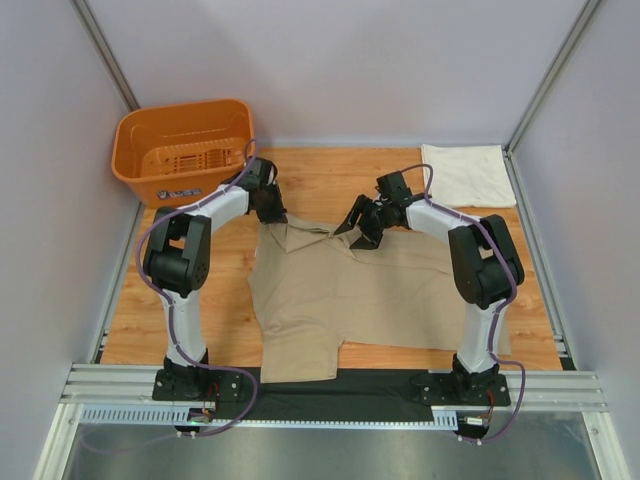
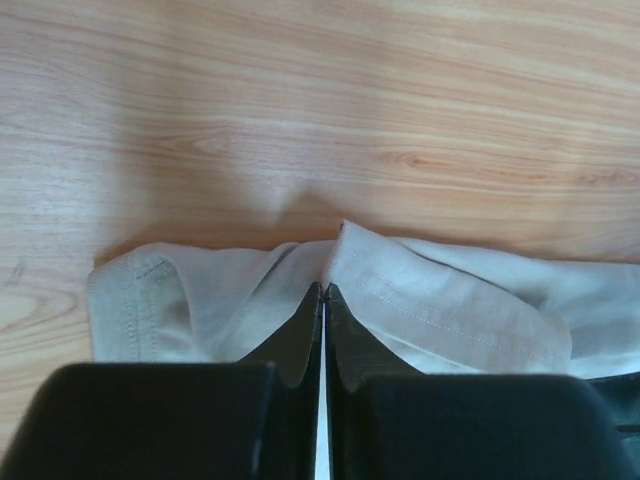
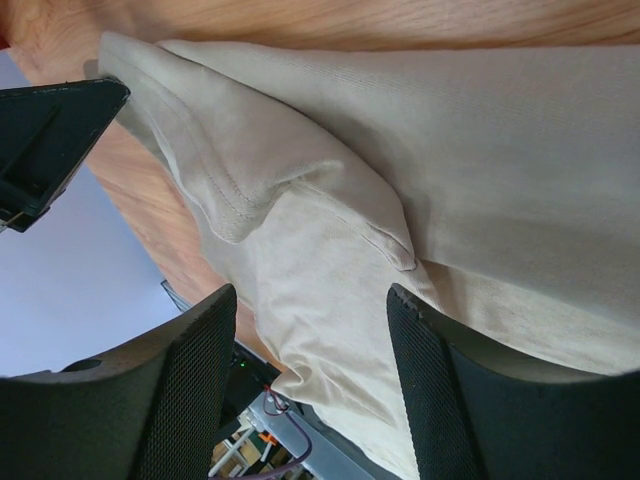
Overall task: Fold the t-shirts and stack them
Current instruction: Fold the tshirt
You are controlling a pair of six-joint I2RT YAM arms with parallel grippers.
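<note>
Tan t-shirt (image 1: 370, 290): left end effector (image 2: 322, 298) down, clamped; right end effector (image 3: 310, 292) agape.

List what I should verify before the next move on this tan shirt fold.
1. The left end effector is shut on the tan t-shirt at its far edge: ok.
2. The right end effector grips as well: not ok, jaws open over the fabric.
3. The shirt lies flat: not ok, far edge rumpled.
4. The cream t-shirt is folded, apart at the far right corner: ok.
5. How many layers the left pinch holds: cannot tell.
</note>
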